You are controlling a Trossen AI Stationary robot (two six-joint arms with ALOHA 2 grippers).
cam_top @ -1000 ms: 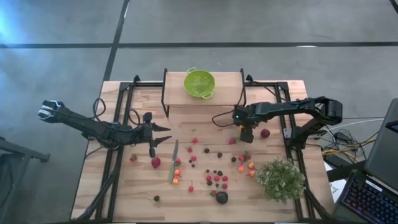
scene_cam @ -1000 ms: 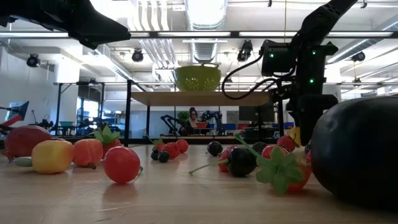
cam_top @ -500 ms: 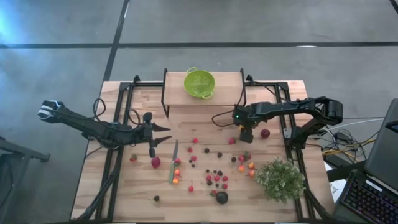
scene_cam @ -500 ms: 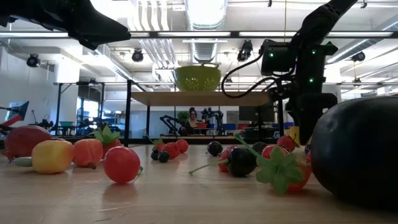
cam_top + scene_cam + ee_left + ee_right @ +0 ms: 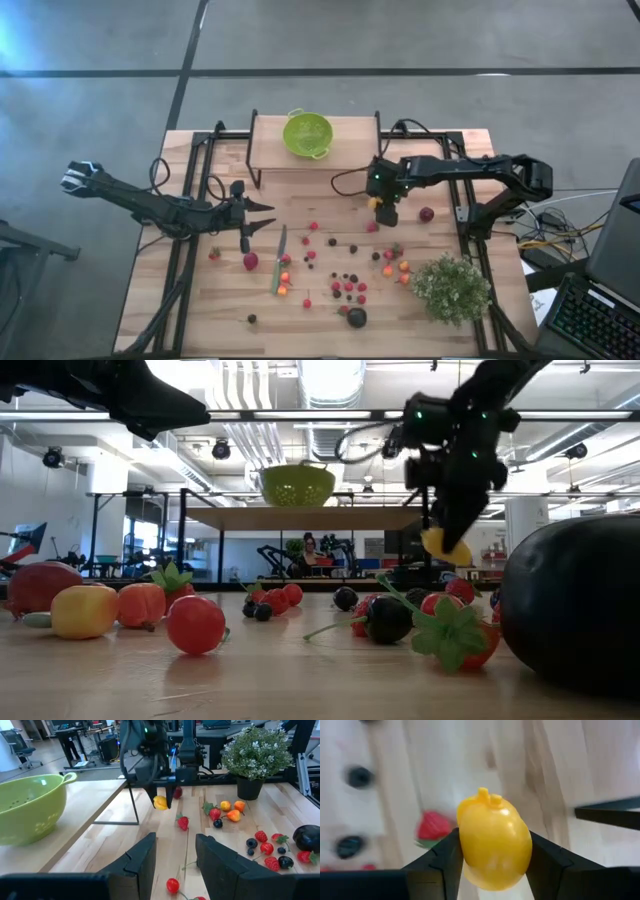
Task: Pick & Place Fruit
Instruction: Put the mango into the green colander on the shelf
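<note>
Many small fruit [image 5: 345,272] lie scattered on the wooden table [image 5: 200,320], mostly red, some dark. A bigger dark round one [image 5: 356,317] lies near the front edge. My right gripper [image 5: 379,205] hangs above the table's middle right, shut on a yellow fruit [image 5: 492,840], which also shows in the low view as the yellow fruit [image 5: 443,544]. My left gripper [image 5: 266,215] hovers open at the left with nothing between its fingers [image 5: 145,855]. A green colander [image 5: 307,135] stands by its base on a raised shelf [image 5: 355,135] at the far edge. My right gripper pinches the yellow fruit by its two opposite sides [image 5: 466,845] between its two fingers. The fingers come from above, slanting steeply down. The fruit is lifted clear of the table, its small stub end [image 5: 487,795] pointing away from the gripper.
A green-handled knife [image 5: 279,260] lies left of the fruit. A bushy pale-green plant [image 5: 450,288] stands at the near right. A larger red fruit [image 5: 250,261] lies near my left gripper. Black frame rails [image 5: 185,250] run along both table sides.
My right gripper has risen and gone a little toward the table's left and far edge, tipping less steeply, with the yellow fruit lifted clear of the table. The raised shelf with the green colander has shifted toward the table's left.
</note>
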